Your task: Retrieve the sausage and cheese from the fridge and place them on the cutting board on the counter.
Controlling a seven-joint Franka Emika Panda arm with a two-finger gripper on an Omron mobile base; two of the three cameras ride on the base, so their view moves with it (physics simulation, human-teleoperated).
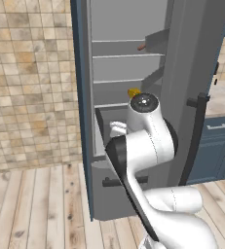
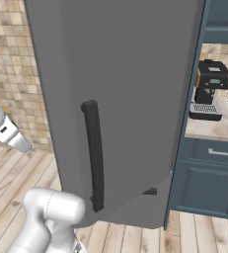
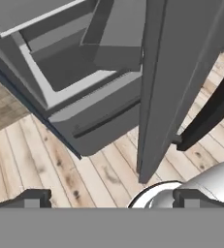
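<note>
The fridge (image 1: 128, 29) stands open, with its door (image 2: 120, 89) swung out to the right. A small reddish sausage (image 1: 141, 47) lies on an upper shelf. A bit of the yellow cheese (image 1: 133, 92) peeks over my arm's top joint from a lower shelf. In the hand view my gripper (image 3: 111, 201) is open with nothing between its fingertips (image 3: 32, 198). It looks down at the fridge's bottom drawer (image 3: 99, 121) and the door's edge (image 3: 162, 87). The beige counter (image 2: 219, 126) lies to the right. The cutting board is out of view.
The door's long dark bar handle (image 2: 93, 153) sticks out toward me. A coffee machine (image 2: 209, 89) stands on the counter over dark blue cabinet fronts (image 2: 209, 183). A wooden plank floor (image 1: 36, 204) lies open to the left, with a tiled wall (image 1: 31, 82) behind.
</note>
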